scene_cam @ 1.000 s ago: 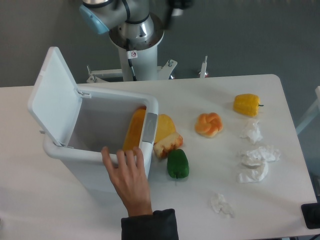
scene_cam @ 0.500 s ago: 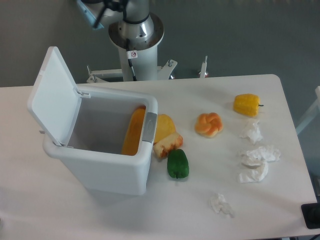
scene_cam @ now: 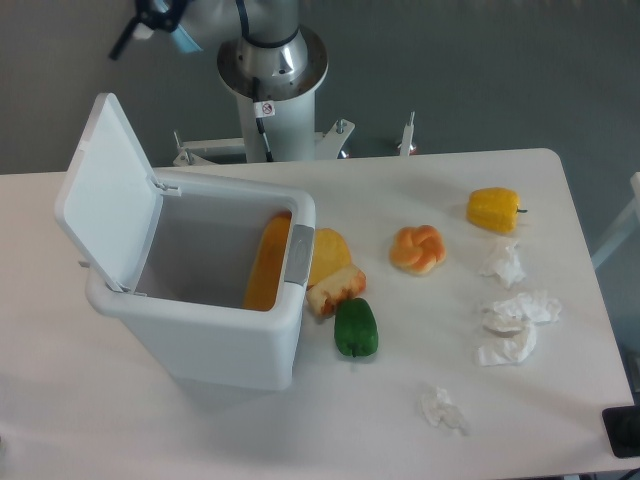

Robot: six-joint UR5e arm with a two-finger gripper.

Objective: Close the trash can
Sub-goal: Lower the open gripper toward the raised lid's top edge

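While the trash can (scene_cam: pixel 215 300) sits with its lid (scene_cam: pixel 108 195) raised, your pincer lies out of frame, so you cannot tell its opening

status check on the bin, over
Tool out of frame, only the arm showing up top. Trash can open, lid standing upright on its left side. Nothing over the opening.

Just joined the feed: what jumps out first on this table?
The big white trash can at left, its lid standing open with something orange inside. Right of it lie a green pepper, a yellow pepper and crumpled tissues. The gripper isn't in view.
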